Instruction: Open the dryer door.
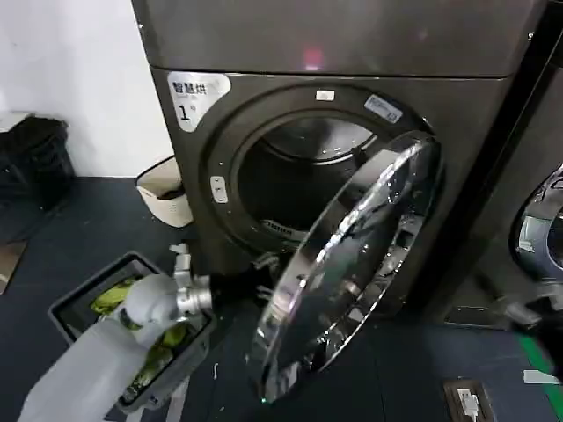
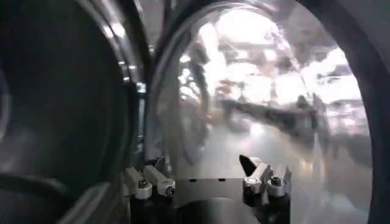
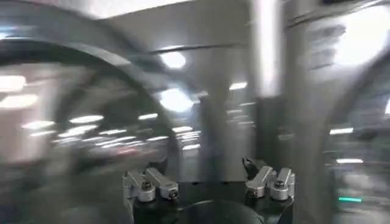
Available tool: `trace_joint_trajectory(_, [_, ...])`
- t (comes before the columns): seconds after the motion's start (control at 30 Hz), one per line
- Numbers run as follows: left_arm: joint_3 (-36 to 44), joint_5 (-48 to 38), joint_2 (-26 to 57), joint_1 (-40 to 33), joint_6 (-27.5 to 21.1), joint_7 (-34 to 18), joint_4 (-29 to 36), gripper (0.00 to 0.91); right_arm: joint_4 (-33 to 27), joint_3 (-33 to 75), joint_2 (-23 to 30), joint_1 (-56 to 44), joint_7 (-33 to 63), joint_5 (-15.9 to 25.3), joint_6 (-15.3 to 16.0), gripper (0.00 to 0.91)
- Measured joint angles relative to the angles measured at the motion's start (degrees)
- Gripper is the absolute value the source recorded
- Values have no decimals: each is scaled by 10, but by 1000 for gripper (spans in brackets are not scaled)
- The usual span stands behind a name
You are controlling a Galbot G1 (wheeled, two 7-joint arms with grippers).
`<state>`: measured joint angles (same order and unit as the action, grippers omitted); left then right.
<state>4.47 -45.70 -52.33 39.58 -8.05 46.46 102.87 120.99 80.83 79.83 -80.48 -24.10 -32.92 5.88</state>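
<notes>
- Finds the dryer door (image 1: pixel 352 264) swung well out from the drum opening (image 1: pixel 299 176), hinged on the right, with its free edge low and to the near left and its chrome face turned to the room
- Puts the left claw (image 1: pixel 251 283) just beside that free edge, reaching in from the near left; shows its fingers (image 2: pixel 149 181) apart in the left wrist view, clamped on nothing, with the door's curved rim and glass close ahead
- Shows the right claw (image 3: pixel 210 182) with fingers apart too, holding nothing, facing blurred chrome and grey panels
- Judges the task mostly done: opening exposed, door not yet fully back
- Risks a swing-back toward the opening, since nothing grips the door
- Risks a slip of the left claw off the polished rim if pushed at a slant
- Risks a knock between the left arm and the floor basket (image 1: pixel 84 308) lying right under it at the near left
- Risks a hard swing carrying the door toward the neighbouring machine (image 1: pixel 541 233) on the right
- Reads a large "1" on the white sticker (image 1: pixel 195 95) at the front's upper left, under a line of Chinese characters too small to read surely; leaves the two small labels (image 1: pixel 383 107) above the opening unread
</notes>
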Motion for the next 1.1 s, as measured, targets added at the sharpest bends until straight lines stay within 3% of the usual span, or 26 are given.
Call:
trace_joint_trajectory(0.17, [81, -12, -17, -40, 0, -35, 9, 907, -15, 56, -15, -8, 125, 43, 4, 907])
trace_joint_trajectory(0.33, [160, -26, -40, -88, 1, -72, -7, 907, -35, 125, -29, -20, 181, 51, 2, 907])
trace_joint_trajectory(0.73, [290, -40, -120, -195, 3, -121, -71, 907, -82, 293, -70, -55, 145, 66, 20, 907])
trace_joint_trajectory(1.1, [337, -23, -218, -241, 10, -163, -154, 907, -98, 348, -85, -71, 113, 65, 18, 907])
